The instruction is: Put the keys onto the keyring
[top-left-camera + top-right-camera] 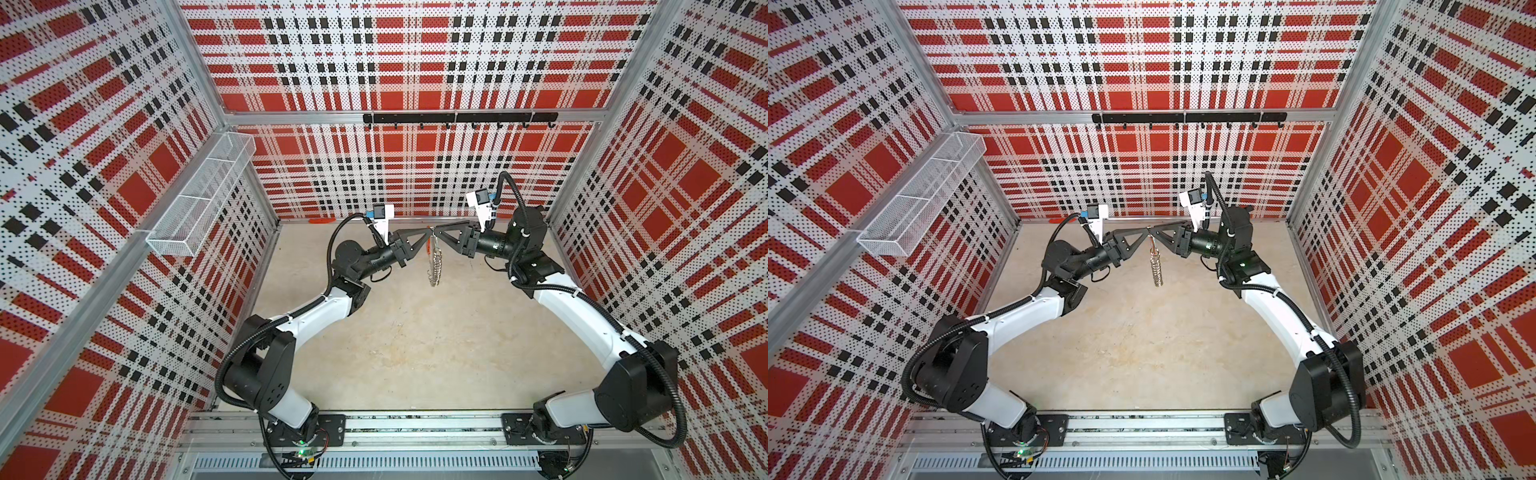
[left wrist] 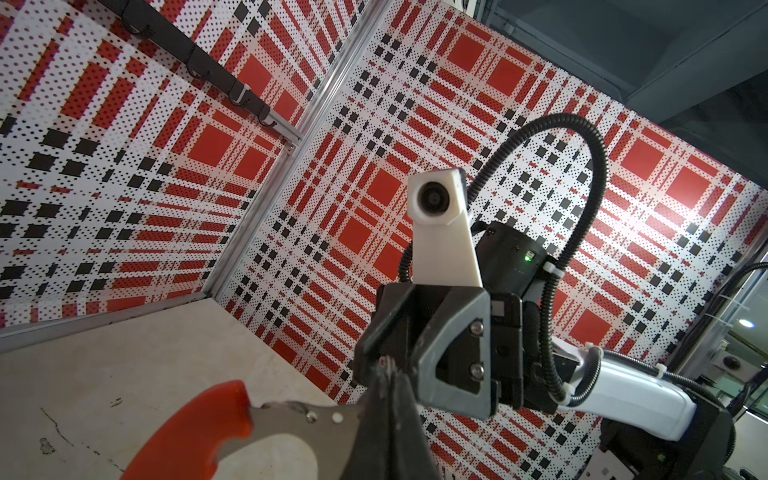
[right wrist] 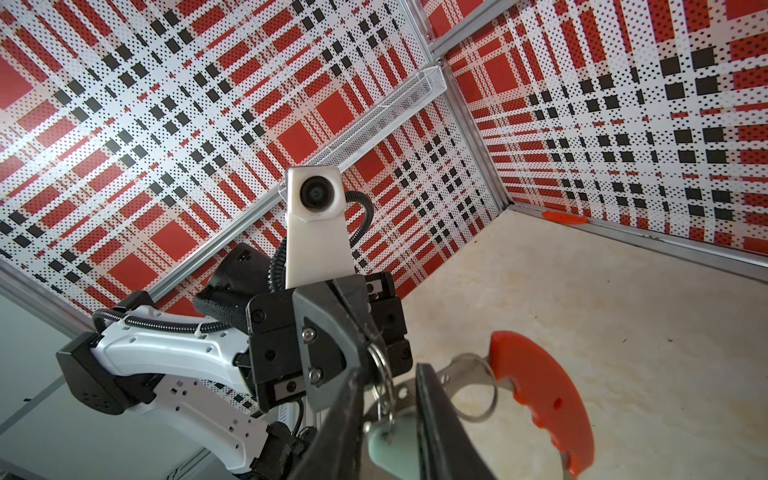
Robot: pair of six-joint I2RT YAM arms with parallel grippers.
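Both grippers meet in mid-air over the back of the table. My left gripper is shut on the flat metal plate of the keyring. The keyring has an orange handle and hangs down edge-on, fringed with small wire loops. My right gripper is part open around the keys: their pale teal tag fills the gap between its fingers, and small split rings sit at the fingertips. The key blades are hidden. The keyring's orange handle and metal loop lie just beyond the tag.
A white wire basket hangs on the left wall. A black hook rail runs along the back wall. A small orange object lies at the back edge of the beige table.
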